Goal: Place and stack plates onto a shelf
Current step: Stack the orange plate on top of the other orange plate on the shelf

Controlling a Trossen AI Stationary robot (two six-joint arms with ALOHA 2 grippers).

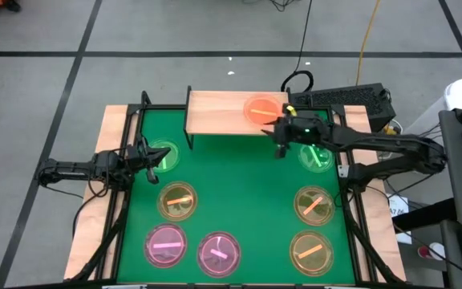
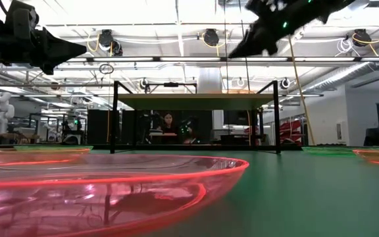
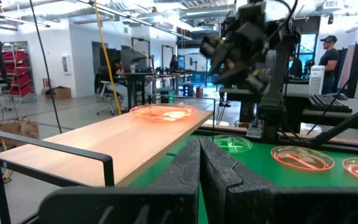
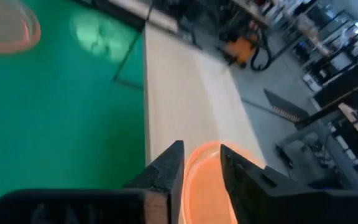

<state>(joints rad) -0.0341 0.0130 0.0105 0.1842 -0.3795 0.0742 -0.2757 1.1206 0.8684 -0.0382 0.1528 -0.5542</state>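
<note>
1. Leftward: left gripper (image 1: 152,157) hovering beside a green plate (image 1: 165,156), fingers (image 3: 188,165) pressed together, empty.
2. Centre: shelf (image 1: 215,112) carrying one orange plate (image 1: 260,109); seven more on the mat.
3. Rightward: right gripper (image 1: 280,148) just off the shelf, fingers (image 4: 166,167) spread, empty.
4. Likely light, stiff, slippery, somewhat brittle; best pinched at the rim.

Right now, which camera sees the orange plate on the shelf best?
The high view: the orange plate shows whole on the shelf, beside the right tool. The left wrist view shows it edge-on, the right wrist view only partly behind the fingers, and the low view not at all.
</note>
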